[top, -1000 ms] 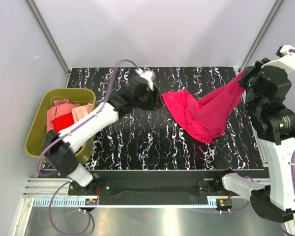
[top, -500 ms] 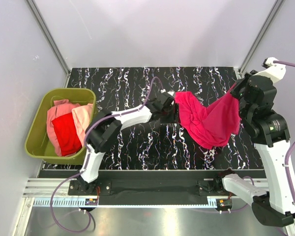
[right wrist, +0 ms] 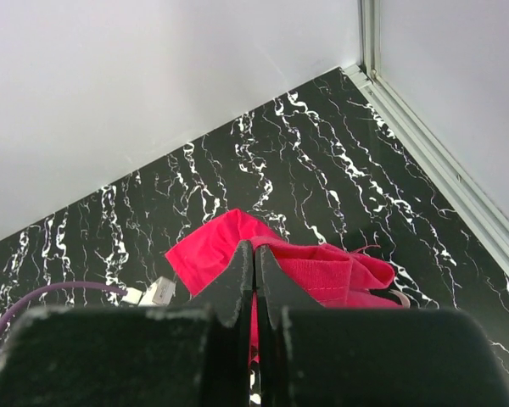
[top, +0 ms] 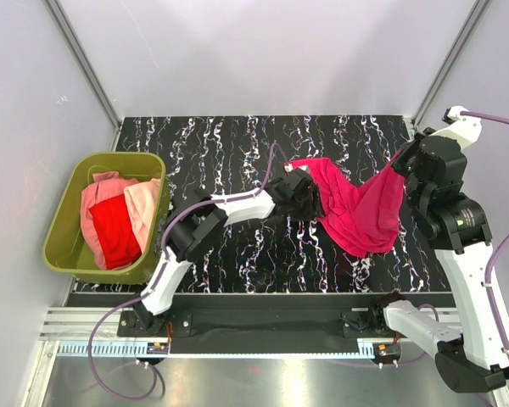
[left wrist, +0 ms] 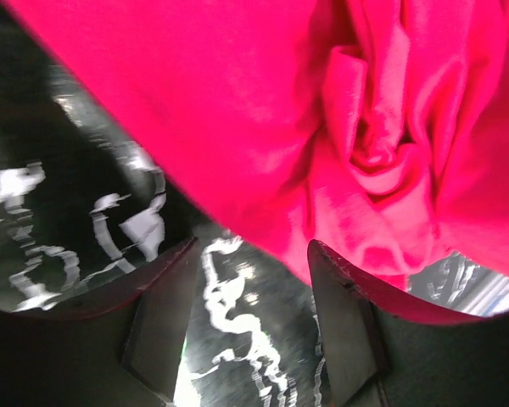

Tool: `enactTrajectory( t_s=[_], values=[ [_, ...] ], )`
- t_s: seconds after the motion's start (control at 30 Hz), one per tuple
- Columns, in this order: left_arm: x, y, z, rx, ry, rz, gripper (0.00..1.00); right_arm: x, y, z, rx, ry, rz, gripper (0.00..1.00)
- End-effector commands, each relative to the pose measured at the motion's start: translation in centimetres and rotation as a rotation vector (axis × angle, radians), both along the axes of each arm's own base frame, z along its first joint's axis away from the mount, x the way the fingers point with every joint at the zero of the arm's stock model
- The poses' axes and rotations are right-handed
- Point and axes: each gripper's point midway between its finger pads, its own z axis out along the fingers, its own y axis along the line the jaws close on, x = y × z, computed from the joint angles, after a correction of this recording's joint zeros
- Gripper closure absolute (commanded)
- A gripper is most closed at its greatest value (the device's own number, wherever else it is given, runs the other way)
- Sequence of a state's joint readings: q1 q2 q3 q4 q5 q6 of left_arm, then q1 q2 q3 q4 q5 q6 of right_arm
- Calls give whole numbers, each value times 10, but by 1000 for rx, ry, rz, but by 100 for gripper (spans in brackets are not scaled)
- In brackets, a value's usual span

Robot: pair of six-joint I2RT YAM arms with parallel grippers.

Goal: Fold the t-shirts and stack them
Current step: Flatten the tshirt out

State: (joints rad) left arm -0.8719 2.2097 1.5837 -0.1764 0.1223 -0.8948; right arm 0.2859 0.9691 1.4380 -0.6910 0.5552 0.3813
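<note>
The magenta-pink t-shirt [top: 356, 208] hangs bunched over the right half of the black marbled table [top: 237, 246]. My right gripper [top: 405, 163] is shut on its upper right edge and holds it up; in the right wrist view the cloth [right wrist: 322, 271] sits between the closed fingers. My left gripper [top: 316, 202] is open and low at the shirt's left edge; the left wrist view shows the cloth [left wrist: 322, 127] just ahead of the fingers [left wrist: 343, 331], with nothing between them. A red t-shirt [top: 114, 231] and a salmon-pink t-shirt [top: 140, 197] lie in the tub.
The olive-green tub [top: 68, 242] stands at the table's left edge. Grey walls close the back and sides. A purple cable [top: 271, 161] arcs over the left arm.
My left gripper has moved right across the table to the shirt's left edge. My right gripper has come down and slightly left, so the shirt hangs more bunched.
</note>
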Motion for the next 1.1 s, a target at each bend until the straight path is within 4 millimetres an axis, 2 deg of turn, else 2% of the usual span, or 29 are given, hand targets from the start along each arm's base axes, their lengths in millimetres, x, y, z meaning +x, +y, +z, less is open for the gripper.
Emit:
enactTrajectory(
  t_s=[0.0,0.17,0.3,0.33,0.4,0.43,0.47,0.5,0.57,0.6,0.63,0.67,0.7,0.73,0.77,0.8,0.83,0.87,0.9,0.93,1.0,1.03,1.07],
  values=[
    [2,-19,-5,-31,7,35,40,1,1,17,30,-80,8,100],
    [2,-13,-21,27,34,74,48,-2,2,15,30,-79,17,100],
    [6,-5,-25,71,35,124,62,-5,1,13,33,-82,15,100],
    [7,-4,-24,71,32,131,72,-6,2,13,39,-82,20,100],
    [10,-5,-20,64,32,138,82,-7,3,11,45,-82,24,100],
    [10,-4,-18,63,33,139,95,-7,2,10,45,-81,22,100],
    [16,-2,-14,77,12,155,100,-7,2,9,45,-78,22,100],
    [20,1,-10,81,7,159,100,-7,2,6,41,-71,18,100],
    [25,11,9,99,-25,149,100,-5,2,-1,37,-44,15,100],
    [31,19,21,106,-45,153,100,-5,2,3,34,-43,16,100],
    [33,29,57,99,-114,133,100,-3,1,2,26,-28,10,100],
    [37,48,73,151,-161,157,100,-5,-1,0,8,1,-1,100],
    [39,61,95,169,-211,167,100,-11,-12,18,-1,-27,-50,100],
    [34,83,142,186,-291,162,100,-11,-18,23,-13,-17,-84,100],
    [36,100,166,213,-350,191,100,-17,-24,26,-26,-2,-114,100],
    [32,119,208,190,-411,212,100,-26,-34,48,-28,-45,-161,100],
    [28,129,233,187,-452,221,100,-31,-39,57,-27,-60,-180,100],
    [21,148,244,243,-472,212,100,-38,-44,61,-28,-63,-203,100],
    [16,159,260,248,-493,220,100,-49,-52,76,-16,-101,-237,100],
    [6,174,292,219,-536,236,100,-58,-57,82,-11,-121,-254,100],
    [-8,201,306,270,-549,248,100,-74,-67,92,-8,-150,-293,100],
    [-18,216,327,250,-582,268,100,-85,-71,98,-1,-177,-301,100],
    [-24,231,329,287,-585,286,100,-88,-73,100,-2,-190,-306,100]
  ],
)
